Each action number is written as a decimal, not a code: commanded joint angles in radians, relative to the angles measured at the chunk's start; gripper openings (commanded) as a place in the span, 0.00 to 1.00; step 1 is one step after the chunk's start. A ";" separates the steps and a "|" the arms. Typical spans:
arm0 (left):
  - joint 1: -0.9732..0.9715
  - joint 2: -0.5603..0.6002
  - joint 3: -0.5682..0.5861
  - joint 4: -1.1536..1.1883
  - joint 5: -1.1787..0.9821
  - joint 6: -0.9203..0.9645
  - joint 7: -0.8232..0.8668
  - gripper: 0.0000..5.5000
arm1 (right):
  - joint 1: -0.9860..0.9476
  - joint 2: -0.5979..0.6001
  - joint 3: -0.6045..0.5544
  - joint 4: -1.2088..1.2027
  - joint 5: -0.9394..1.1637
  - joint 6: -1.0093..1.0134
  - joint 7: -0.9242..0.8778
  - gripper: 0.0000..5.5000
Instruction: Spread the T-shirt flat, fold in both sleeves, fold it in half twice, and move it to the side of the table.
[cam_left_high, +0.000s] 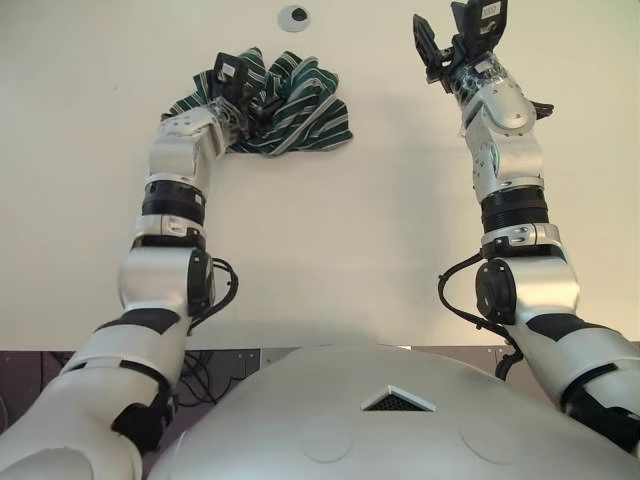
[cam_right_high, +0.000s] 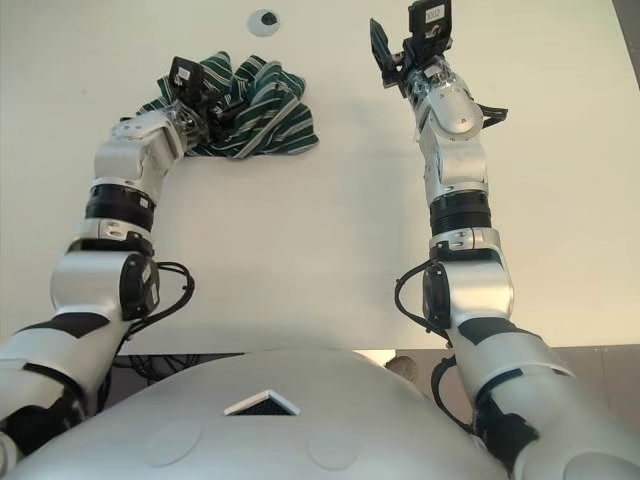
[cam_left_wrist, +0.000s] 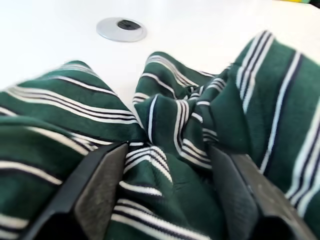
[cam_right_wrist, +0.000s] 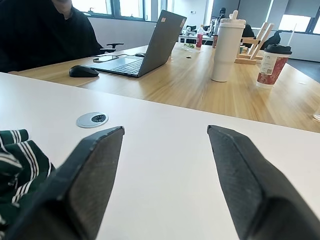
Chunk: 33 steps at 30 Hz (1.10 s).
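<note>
Matte black fingers (cam_left_wrist: 100, 190) astride crumpled striped T-shirt (cam_left_wrist: 175, 125)

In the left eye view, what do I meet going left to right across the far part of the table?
Striped T-shirt, with the left gripper among its folds → right gripper, jaws open.

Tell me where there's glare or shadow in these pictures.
Head views: table evenly lit, only a soft shadow under the T-shirt. Right wrist view: bright windows behind the desks. Left wrist view: table glaring white beyond the T-shirt.
</note>
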 joint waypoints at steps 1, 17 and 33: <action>0.223 -0.042 -0.050 -0.272 -0.040 0.240 0.024 0.45 | 0.018 -0.010 -0.009 -0.029 -0.001 0.018 -0.007 0.56; 0.316 -0.053 0.003 -0.720 -0.226 0.514 0.087 0.12 | 0.103 -0.010 -0.001 -0.144 0.017 0.068 0.034 0.56; 0.350 0.091 -0.177 -0.837 -0.229 0.492 -0.006 0.03 | 0.232 -0.341 0.105 -0.608 0.332 0.663 0.730 0.56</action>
